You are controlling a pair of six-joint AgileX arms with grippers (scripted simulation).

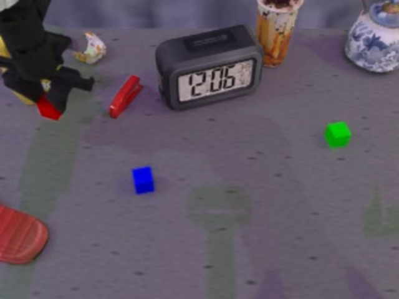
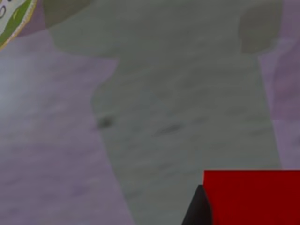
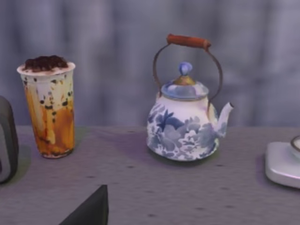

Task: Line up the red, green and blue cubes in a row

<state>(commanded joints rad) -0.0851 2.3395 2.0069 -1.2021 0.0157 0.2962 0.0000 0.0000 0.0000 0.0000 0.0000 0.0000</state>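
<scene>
The red cube (image 1: 48, 108) is at the far left of the table, with my left gripper (image 1: 50, 103) shut on it; in the left wrist view the red cube (image 2: 253, 197) sits against one dark finger (image 2: 199, 211), above the shaded tabletop. The blue cube (image 1: 143, 180) rests left of the table's centre. Over on the right stands the green cube (image 1: 337, 134). My right arm is outside the top view. Its wrist view shows a single dark finger (image 3: 93, 208), set wide with nothing beside it.
A grey digital clock (image 1: 209, 67) stands at the back centre with a long red stapler (image 1: 125, 96) to its left. A drink cup (image 1: 277, 28) and a blue-white teapot (image 1: 376, 34) stand at the back right. A red ribbed object (image 1: 19, 235) lies at the left edge.
</scene>
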